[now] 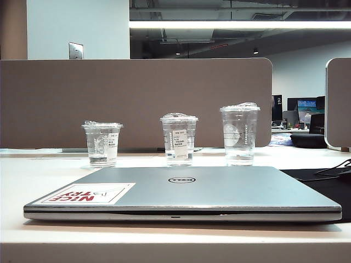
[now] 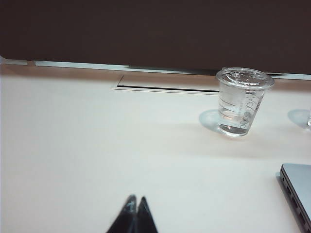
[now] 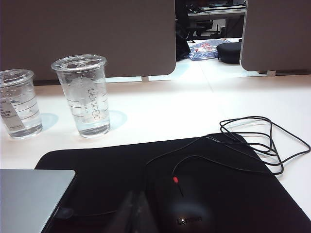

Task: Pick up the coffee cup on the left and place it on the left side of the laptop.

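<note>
My left gripper [image 2: 135, 206] has its two fingers pressed together, with nothing between them. It hangs low over the bare white table [image 2: 73, 145], well apart from the coffee cup [image 2: 241, 101]. My right gripper [image 3: 133, 208] is only a faint blur over the black mat [image 3: 233, 194], just beside the mouse [image 3: 182, 206]. Those fingers are closed.

So I think the job has not started. The coffee cup [image 1: 102, 143] stands upright at the back of the table, the leftmost of three cups in a row, behind the laptop [image 1: 181, 194]. It has a little water in it. The laptop lies closed, and the table to its left is bare. That is where the cup should go.

Everything is left to do: reach out, open my fingers, grab the cup, lift it, and set it down. Neither arm shows in the view from off the arms, so both look tucked back, not reaching.
</note>
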Action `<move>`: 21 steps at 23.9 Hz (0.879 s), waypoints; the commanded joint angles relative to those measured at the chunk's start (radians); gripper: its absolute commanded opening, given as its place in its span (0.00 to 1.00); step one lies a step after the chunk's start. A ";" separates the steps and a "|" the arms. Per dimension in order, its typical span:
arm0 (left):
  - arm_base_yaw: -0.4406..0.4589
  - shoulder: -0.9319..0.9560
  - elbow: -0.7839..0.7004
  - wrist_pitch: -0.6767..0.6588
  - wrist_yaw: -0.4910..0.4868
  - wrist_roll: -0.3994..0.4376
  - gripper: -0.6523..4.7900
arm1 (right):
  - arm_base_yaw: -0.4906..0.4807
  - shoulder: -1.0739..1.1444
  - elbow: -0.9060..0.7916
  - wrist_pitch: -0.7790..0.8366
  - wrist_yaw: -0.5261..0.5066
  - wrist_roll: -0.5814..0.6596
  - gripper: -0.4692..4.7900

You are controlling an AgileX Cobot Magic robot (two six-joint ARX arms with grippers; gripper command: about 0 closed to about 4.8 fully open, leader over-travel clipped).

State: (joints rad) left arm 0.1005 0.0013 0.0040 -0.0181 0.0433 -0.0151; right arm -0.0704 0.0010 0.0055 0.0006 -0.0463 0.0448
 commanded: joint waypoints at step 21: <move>0.000 0.000 0.003 -0.002 0.005 -0.079 0.11 | 0.392 0.183 -0.004 0.018 0.002 0.000 0.08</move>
State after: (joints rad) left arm 0.1001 0.0013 0.0040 -0.0189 0.0437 -0.0418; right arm 0.2909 0.1654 0.0055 0.0025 -0.0460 0.0448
